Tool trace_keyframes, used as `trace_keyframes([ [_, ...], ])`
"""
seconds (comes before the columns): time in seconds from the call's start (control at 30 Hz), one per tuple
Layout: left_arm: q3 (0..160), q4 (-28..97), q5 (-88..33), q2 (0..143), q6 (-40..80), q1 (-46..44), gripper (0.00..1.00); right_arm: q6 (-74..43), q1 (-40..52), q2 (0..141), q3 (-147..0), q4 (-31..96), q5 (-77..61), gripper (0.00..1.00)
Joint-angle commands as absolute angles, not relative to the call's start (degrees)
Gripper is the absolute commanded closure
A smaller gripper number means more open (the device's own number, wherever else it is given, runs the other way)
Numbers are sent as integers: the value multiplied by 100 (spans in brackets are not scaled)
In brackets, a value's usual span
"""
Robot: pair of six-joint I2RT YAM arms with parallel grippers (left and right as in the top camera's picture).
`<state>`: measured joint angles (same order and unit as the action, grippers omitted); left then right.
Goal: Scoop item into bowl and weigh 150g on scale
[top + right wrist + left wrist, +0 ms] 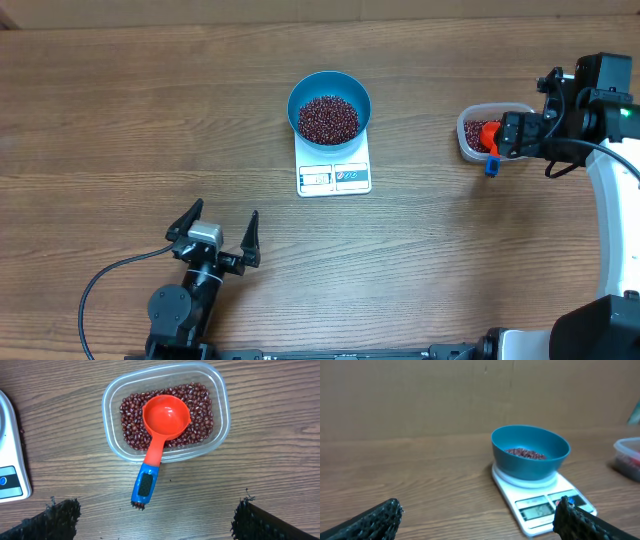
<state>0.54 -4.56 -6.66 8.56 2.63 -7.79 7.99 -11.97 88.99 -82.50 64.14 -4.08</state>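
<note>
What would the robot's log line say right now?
left claw: open, empty | right claw: open, empty, over tub | bowl: on scale, holds beans | scoop: lying in tub of beans

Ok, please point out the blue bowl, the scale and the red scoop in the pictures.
blue bowl (330,83): overhead view, bare inner wall.
scale (334,178): overhead view, display panel.
red scoop (154,452): right wrist view, blue handle.

One bowl (530,466), one scale (334,177), one tub (111,435), one scoop (165,417), two grippers (225,212) (155,510)

Table (120,120) is matt wood-grain; bowl (530,462) smooth plastic, tub (111,420) glossy clear plastic, scale (334,172) probably smooth plastic.
</note>
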Motion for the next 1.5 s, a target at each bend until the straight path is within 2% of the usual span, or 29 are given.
trace_keyframes([
  [0.0, 27, -270, -681, 773, -246, -663, 0, 843, -1208, 8755, -8429, 6396, -414, 0],
  [0.17, 27, 445, -416, 366, -259, -556, 0, 845, -1208, 8755, -8429, 6396, -414, 0],
  [0.87, 27, 427, -392, 16, -301, -497, 0, 845, -1208, 8755, -8429, 6396, -416, 0],
  [1.17, 27, 427, -392, 16, -301, -16, 0, 845, -1208, 8755, -8429, 6396, -416, 0],
  [1.47, 27, 425, -405, 21, -301, -3, 1, 845, -1208, 8755, -8429, 6396, -414, 0],
])
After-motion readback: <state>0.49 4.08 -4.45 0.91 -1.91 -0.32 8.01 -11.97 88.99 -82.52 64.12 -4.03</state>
